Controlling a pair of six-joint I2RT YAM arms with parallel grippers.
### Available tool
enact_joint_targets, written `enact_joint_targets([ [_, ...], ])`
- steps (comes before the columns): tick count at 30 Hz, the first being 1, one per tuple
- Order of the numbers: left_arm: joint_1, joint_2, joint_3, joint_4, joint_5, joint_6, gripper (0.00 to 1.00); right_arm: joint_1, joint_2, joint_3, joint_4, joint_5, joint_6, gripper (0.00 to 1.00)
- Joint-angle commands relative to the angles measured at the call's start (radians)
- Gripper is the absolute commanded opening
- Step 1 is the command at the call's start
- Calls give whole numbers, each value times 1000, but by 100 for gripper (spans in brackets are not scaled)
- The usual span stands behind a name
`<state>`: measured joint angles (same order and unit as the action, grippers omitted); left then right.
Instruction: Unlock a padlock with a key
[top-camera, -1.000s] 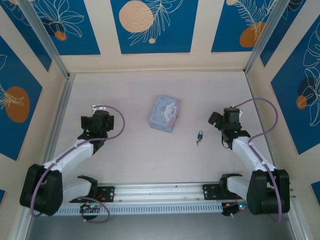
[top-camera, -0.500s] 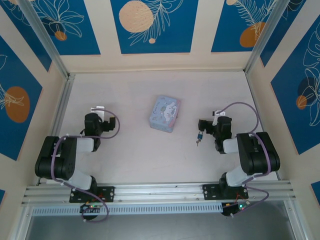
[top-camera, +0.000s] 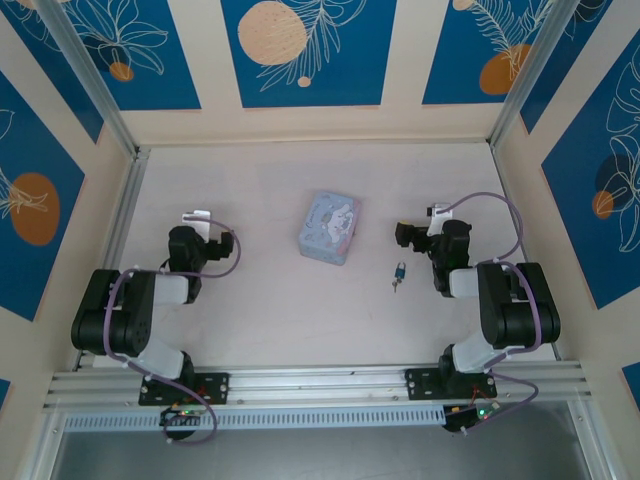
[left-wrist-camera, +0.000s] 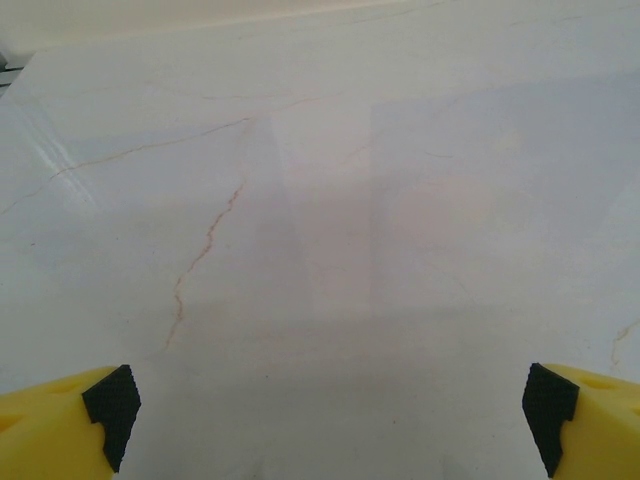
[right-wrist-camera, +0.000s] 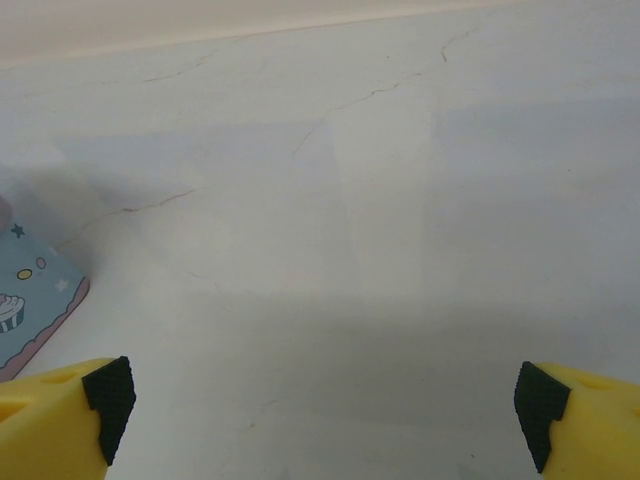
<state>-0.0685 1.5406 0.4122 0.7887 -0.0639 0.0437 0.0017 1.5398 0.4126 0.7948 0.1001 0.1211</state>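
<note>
one box (right-wrist-camera: 25, 300) was cut off at the right wrist view's edge. one key (top-camera: 395, 286), tiny, perhaps touched one padlock (top-camera: 400, 270). left gripper (left-wrist-camera: 328, 405) and right gripper (right-wrist-camera: 324, 400) each gaped wide, empty.

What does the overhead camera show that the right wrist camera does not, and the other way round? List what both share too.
Overhead, not right wrist: the padlock with the key at its near end, lying to the right of the box in that view, and the blue patterned walls.

Right wrist, not overhead: thin cracks in the tabletop, and the yellow fingers with black pads.

Both: the table, the box (the wrist camera catches one corner), and the right gripper, open and empty.
</note>
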Motion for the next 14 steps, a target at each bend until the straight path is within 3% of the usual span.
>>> enact_joint_targets([
  [1, -4, 3, -4, 37, -10, -4, 99, 1, -17, -1, 24, -9, -26, 99],
  [14, -5, -5, -15, 50, -11, -4, 99, -2, -17, 0, 17, -18, -24, 99],
])
